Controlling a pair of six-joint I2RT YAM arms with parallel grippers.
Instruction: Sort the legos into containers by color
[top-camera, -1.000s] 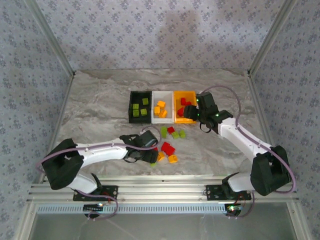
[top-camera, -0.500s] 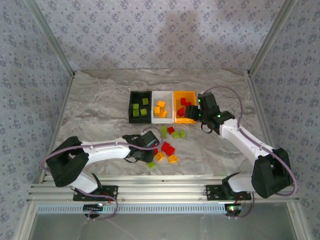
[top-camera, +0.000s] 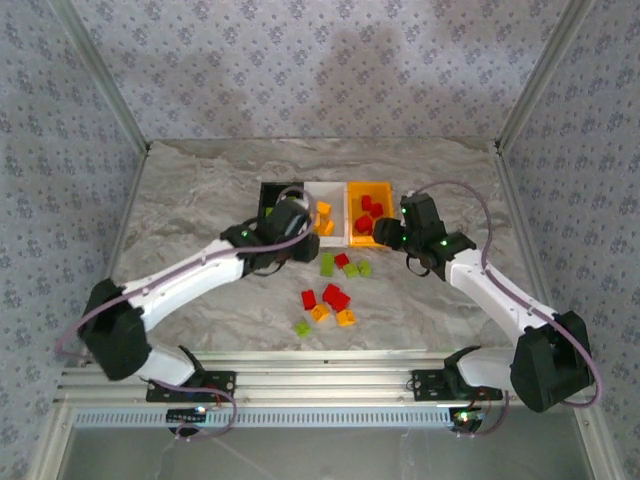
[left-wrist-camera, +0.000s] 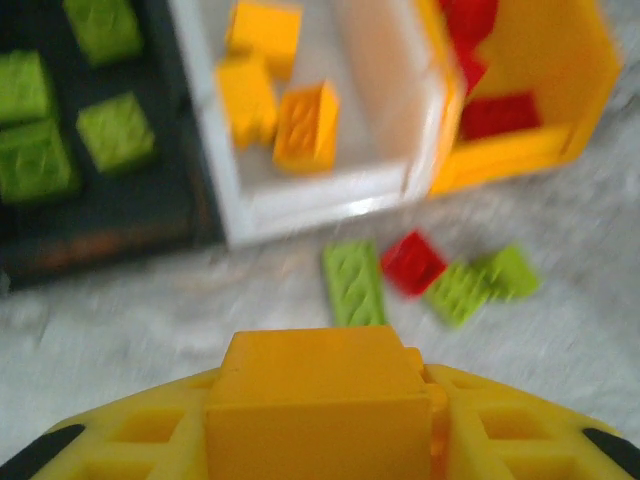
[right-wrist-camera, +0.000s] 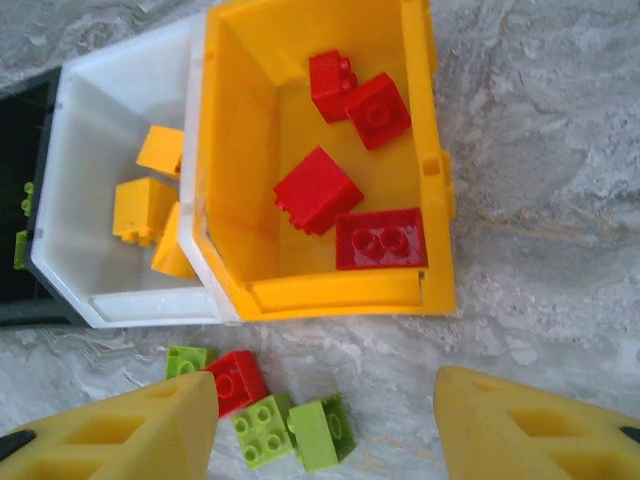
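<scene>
My left gripper (left-wrist-camera: 325, 420) is shut on an orange-yellow lego (left-wrist-camera: 315, 370). It hangs (top-camera: 296, 226) just in front of the black container (top-camera: 265, 188) and the white container (top-camera: 325, 188). The black one holds green legos (left-wrist-camera: 115, 130), the white one orange-yellow legos (left-wrist-camera: 305, 125), the orange-yellow container (right-wrist-camera: 340, 292) red legos (right-wrist-camera: 318, 190). My right gripper (right-wrist-camera: 325, 395) stands open at that container's front wall (top-camera: 388, 234), with nothing between its fingers. Below it lie three green legos (right-wrist-camera: 262, 430) and a red one (right-wrist-camera: 238, 382).
A second loose group lies nearer the arms: red legos (top-camera: 335, 297), orange-yellow ones (top-camera: 346, 318) and a green one (top-camera: 301, 327). The marble table (top-camera: 200, 200) is walled by patterned panels on three sides.
My left gripper closed on the orange-yellow lego at the near pile, then swung up and away to the bins with it. The right arm shifted only slightly.
</scene>
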